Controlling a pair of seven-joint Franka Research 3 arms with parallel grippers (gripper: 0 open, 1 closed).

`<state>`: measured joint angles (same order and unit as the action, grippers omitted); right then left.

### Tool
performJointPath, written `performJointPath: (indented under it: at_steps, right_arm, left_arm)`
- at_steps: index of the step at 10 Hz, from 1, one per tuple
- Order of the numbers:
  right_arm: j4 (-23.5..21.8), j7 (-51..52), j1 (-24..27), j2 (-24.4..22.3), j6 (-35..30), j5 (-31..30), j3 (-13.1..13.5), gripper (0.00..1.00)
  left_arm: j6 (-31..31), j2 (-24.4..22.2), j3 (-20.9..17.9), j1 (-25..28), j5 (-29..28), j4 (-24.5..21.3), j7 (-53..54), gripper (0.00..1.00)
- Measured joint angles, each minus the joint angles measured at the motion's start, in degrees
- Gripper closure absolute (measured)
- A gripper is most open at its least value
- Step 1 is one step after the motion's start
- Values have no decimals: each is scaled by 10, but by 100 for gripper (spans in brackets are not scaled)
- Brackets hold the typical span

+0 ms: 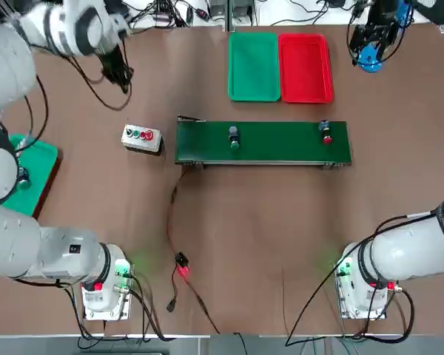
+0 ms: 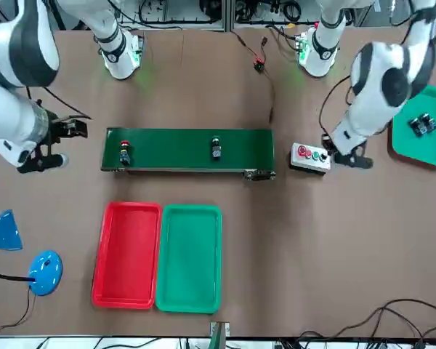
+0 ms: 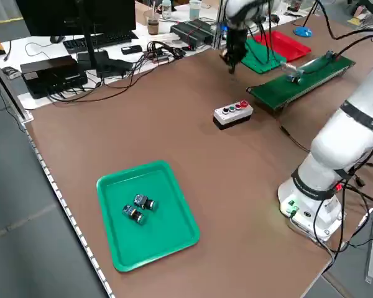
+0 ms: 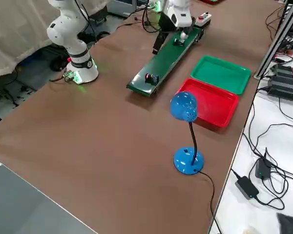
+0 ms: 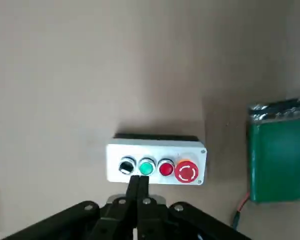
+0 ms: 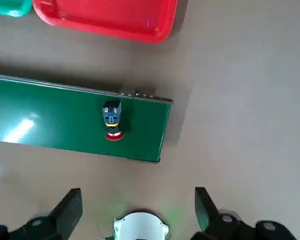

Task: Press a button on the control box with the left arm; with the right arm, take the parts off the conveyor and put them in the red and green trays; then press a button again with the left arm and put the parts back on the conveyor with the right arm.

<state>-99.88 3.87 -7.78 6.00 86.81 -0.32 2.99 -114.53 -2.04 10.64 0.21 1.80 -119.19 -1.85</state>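
At far L of your table, a side tray (image 3: pixel 115 239) holds two spare parts (image 3: pixel 145 202); leave those be, they look outside this job. Next along, your L gripper (image 5: pixel 138 180) is clenched, nothing in it, above the control box (image 5: pixel 115 172), tips lined up close to the green btn (image 5: pixel 146 168). Btns prob. stiff w/ short travel, so press straight down, centred; a slanted push could skid the box. R of that sits the conveyor (image 1: pixel 281 153): green-capped part (image 1: pixel 234 137) left of its middle, red-capped part (image 1: pixel 326 132) nr its R end. Both look small, light and rigid; caps likely smooth & slippery, so grip the dark body across its sides, mid-length, w/ modest force. Belt may roll them if nudged. On the far side of the conveyor, green tray (image 1: pixel 253 66) is L, red tray (image 1: pixel 305 70) R, both thin plastic by the look; lower parts in gently, don't lean on rims. Your R gripper (image 6: pixel 139 197) is released, fingers wide, nothing btwn, up off the conveyor's R end.
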Motion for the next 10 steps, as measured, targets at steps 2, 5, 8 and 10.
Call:
performJointPath:
  at_steps: [2, 5, 8, 10]
  right_arm:
    - [-50, -15, -8, 2, 45, 0, 0, 1]
    - [-134, -59, -33, 4, 177, 5, -1, 1]
    - [-250, -71, -35, 5, 333, 9, 0, 1]
    - [-295, -73, -36, 5, 363, 9, 0, 1]
  left_arm:
    - [76, 1, -1, 16, 0, 103, 1, 97]
    - [167, 17, -2, 19, 0, 215, 1, 85]
    - [235, 33, -65, -25, 0, 279, 1, 40]
    - [262, 32, -72, -27, 0, 289, 1, 11]
